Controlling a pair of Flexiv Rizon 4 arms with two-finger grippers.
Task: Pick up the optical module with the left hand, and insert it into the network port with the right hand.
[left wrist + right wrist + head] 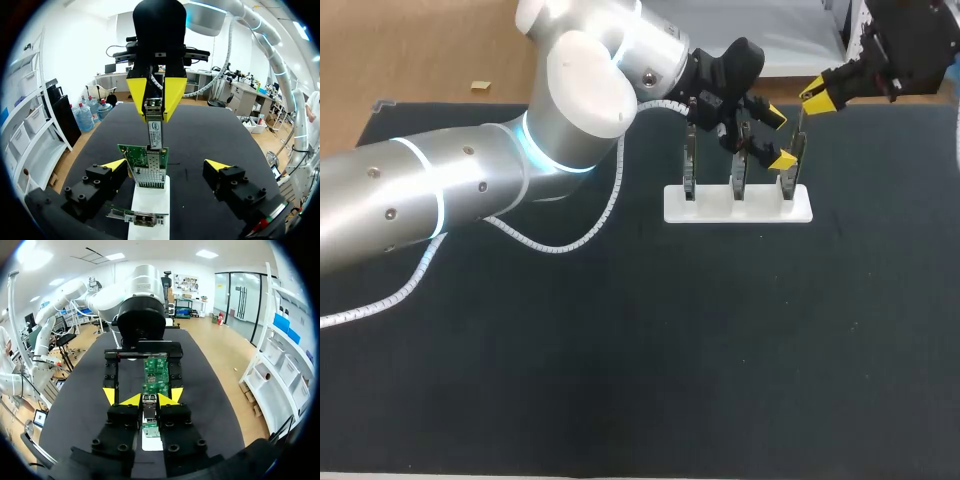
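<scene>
Over the stand [715, 207], right gripper [154, 102] clamps the labelled optical module [155, 131] (print unreadable); left gripper [166, 165] gapes

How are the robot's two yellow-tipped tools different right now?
The left tool is open wide, one black finger on each side of the upright green circuit board; the right tool is pinched shut on the slim silver optical module. The left tool holds nothing; the right tool holds the module at the board's top edge. Both have yellow tips.
</scene>
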